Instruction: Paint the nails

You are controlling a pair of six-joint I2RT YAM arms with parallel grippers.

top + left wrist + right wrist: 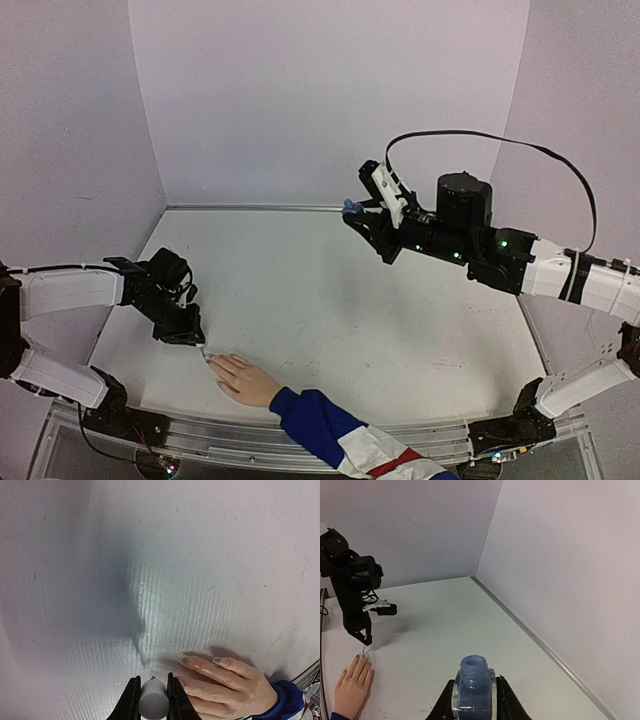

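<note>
The fingers (133,700) of the left gripper (152,680) clench a white cap (153,702) low over the table (330,300), by its near left edge. The nails (221,661) of the hand (245,378) lie just beside them, to the near right. The right gripper (473,687) grasps an open blue bottle (473,670) high at the far right, with broad bare tabletop between the two.

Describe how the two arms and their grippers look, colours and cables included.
Both arms wear white link covers with black joints. The left arm ends in the black left gripper. The right arm shows a black cylindrical housing, small green lights and a thin black cable looping overhead; the right gripper is black with a white bracket.
</note>
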